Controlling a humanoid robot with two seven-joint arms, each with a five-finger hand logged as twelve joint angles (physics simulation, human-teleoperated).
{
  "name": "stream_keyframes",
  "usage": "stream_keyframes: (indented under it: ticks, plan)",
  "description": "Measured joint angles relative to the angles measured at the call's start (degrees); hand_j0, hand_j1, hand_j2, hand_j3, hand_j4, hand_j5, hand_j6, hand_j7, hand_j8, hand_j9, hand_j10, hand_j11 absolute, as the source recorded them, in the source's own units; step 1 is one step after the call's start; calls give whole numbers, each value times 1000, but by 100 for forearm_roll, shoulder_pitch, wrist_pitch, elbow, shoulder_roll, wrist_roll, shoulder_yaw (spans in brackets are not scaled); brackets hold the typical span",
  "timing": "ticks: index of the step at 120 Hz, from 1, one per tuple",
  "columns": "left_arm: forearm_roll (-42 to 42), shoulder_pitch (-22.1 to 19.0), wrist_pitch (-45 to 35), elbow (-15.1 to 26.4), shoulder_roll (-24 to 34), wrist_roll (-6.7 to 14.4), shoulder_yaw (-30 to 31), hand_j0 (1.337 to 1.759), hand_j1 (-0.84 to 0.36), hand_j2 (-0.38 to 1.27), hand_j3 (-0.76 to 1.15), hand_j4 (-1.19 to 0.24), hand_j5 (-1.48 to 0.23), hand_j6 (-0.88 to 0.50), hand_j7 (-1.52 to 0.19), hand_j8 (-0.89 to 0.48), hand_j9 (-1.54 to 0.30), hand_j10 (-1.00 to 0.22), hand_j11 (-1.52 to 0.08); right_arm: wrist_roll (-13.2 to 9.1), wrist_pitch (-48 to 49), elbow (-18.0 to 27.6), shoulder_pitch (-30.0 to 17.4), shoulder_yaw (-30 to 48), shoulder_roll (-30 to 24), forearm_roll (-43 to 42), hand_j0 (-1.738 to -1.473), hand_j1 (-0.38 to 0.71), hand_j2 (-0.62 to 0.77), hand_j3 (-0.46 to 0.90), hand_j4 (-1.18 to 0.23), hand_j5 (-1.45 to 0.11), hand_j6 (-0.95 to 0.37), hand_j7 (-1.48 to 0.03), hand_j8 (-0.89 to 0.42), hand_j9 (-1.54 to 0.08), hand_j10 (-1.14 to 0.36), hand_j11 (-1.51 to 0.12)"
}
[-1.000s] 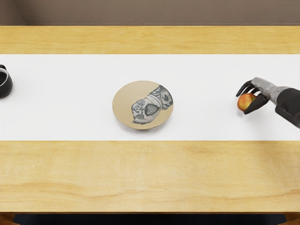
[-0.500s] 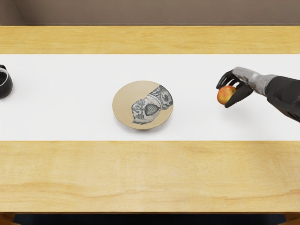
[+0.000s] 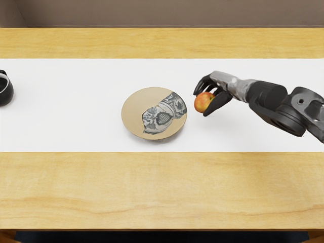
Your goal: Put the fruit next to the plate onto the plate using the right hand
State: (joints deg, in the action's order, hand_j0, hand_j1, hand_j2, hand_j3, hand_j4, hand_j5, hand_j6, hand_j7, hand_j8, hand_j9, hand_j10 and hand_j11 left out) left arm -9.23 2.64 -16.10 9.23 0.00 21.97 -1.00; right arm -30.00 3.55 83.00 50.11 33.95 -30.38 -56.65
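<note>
Head view. The right hand point(image 3: 212, 93), on an arm extending from the 3 o'clock edge, is gripping the apple point(image 3: 203, 102). Its dark fingers point(image 3: 199, 87) are curling over the top of the fruit, and the thumb is pressing against its lower right side. The apple is hanging in the hand just beside the plate point(image 3: 132, 111), at the plate's 3 o'clock, clear of the rim and not yet on it. Whether the fruit is touching the white runner point(image 3: 76, 126) cannot be told. The plate is lying mid-runner on the wooden table point(image 3: 152, 187). A dark rounded object point(image 3: 4, 90) is showing, partly cropped, at the 9 o'clock edge.
</note>
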Motion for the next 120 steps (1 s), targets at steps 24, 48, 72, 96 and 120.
stream_keyframes:
  ticks: [24,48,72,96,120]
  plan:
    - [0,0,-1,0,0,0,1,1658,349,1,0,-1,0,-1,0,-1,0,-1,0,13,-148,-247,81,2,547,-8,-1658,256,309,0,-637,-951,-481,-884,-366,-930,-541,-930]
    - [0,0,-2,0,0,0,-1,1658,349,1,0,-1,0,-1,0,-1,0,-1,0,35,-256,-451,108,2,988,-25,-1657,219,276,0,-647,-935,-510,-884,-396,-925,-569,-926]
    - [1,0,-1,-1,0,0,-1,1658,349,1,0,-1,0,-1,0,-1,0,-1,0,38,-272,-720,176,-38,1450,-66,-1657,233,356,1,-656,-921,-525,-884,-417,-916,-589,-917]
    - [1,0,-1,0,0,0,-1,1658,349,1,0,-1,0,-1,0,-1,0,-1,0,38,-273,-798,140,-157,1645,-91,-1656,204,306,0,-661,-914,-537,-884,-434,-907,-606,-908]
    - [1,0,-4,0,0,0,-1,1658,349,1,0,-1,0,-1,0,-1,0,-1,0,30,-278,-832,126,-286,1722,-89,-1656,185,223,0,-613,-834,-538,-814,-451,-828,-613,-831]
